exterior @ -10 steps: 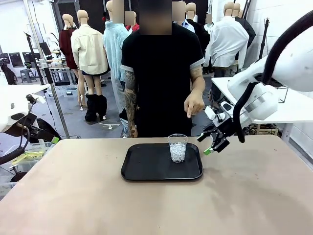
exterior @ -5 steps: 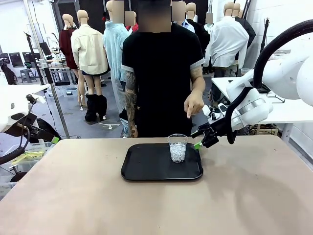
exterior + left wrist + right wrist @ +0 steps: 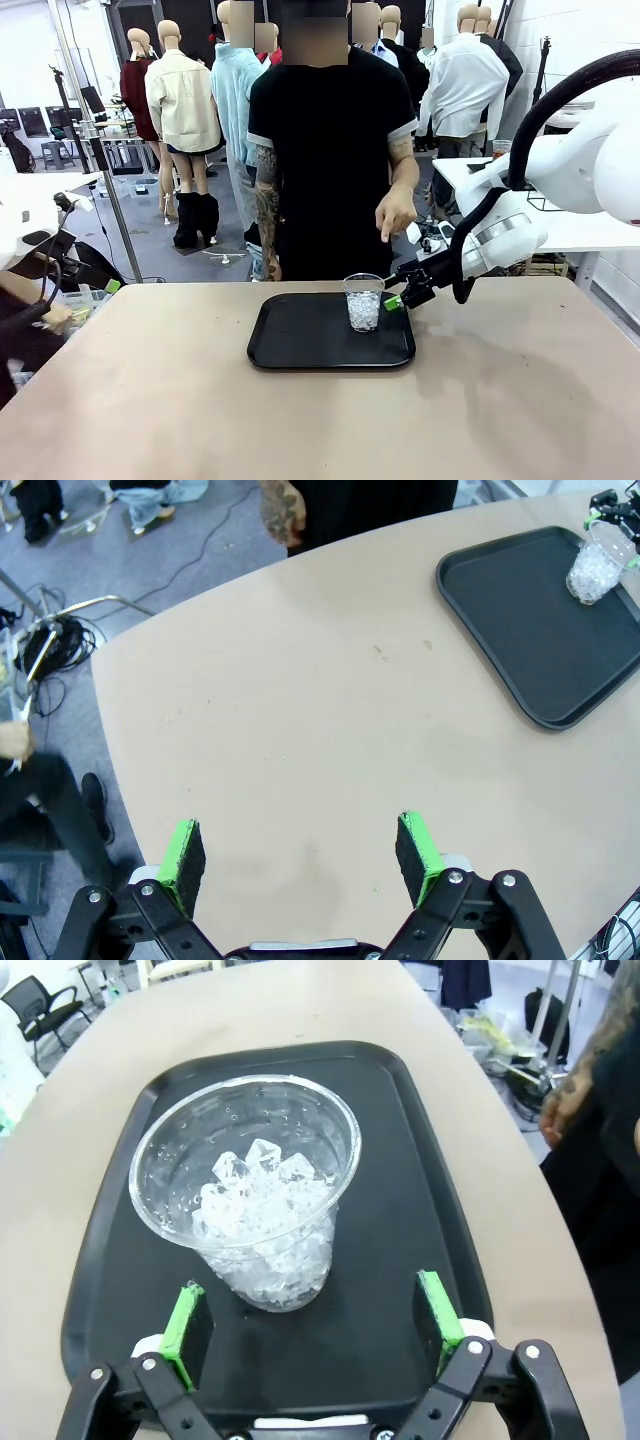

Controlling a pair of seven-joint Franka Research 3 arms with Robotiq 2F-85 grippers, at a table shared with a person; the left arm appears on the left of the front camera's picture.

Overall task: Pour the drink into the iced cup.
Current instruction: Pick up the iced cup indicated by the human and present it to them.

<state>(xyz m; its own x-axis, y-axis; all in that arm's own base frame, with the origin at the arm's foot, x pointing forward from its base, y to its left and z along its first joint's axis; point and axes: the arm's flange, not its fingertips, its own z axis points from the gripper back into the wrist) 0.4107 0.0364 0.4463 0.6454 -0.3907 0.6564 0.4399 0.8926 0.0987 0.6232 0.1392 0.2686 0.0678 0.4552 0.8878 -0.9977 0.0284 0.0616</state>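
Right fingers [image 3: 185, 1325] nearer cup [image 3: 250, 1200] on black tray [image 3: 410, 1160]

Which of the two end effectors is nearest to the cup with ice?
The right end effector, open, right beside the cup on the tray. The left end effector is open too, but over the table, far from the tray.
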